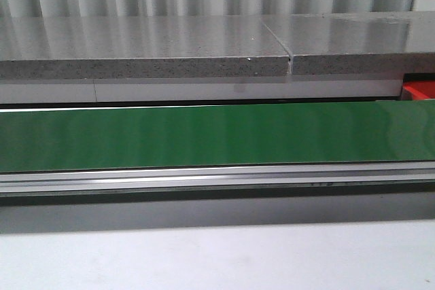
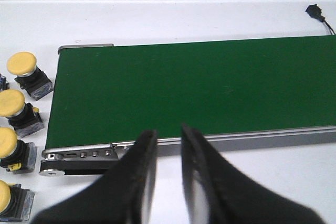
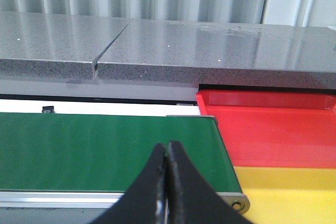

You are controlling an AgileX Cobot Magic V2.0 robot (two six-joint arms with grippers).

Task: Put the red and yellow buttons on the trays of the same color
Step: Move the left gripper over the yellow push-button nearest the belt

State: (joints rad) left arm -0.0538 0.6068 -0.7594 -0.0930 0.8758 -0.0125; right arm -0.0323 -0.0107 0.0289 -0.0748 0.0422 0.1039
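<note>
Four yellow buttons (image 2: 21, 64), domed caps on black bases, stand in a row on the white table (image 2: 210, 11) off the green belt's (image 2: 199, 87) left end. Left gripper (image 2: 169, 140) jaws narrowly apart, right gripper (image 3: 167, 153) jaws closed, both empty. Yellow tray (image 3: 294, 192) and, farther, red tray (image 3: 273, 129) sit at the belt's right end.

A conveyor belt (image 1: 204, 135) is running across the table (image 1: 217, 256) from left to right, with a stone counter (image 1: 204, 49) sitting behind it. Off the belt's left end, four push buttons (image 2: 18, 111) are standing in a row on the table. Just past the belt's right end, two trays are lying side by side, one tray (image 3: 273, 129) sitting behind the other tray (image 3: 289, 192).
</note>
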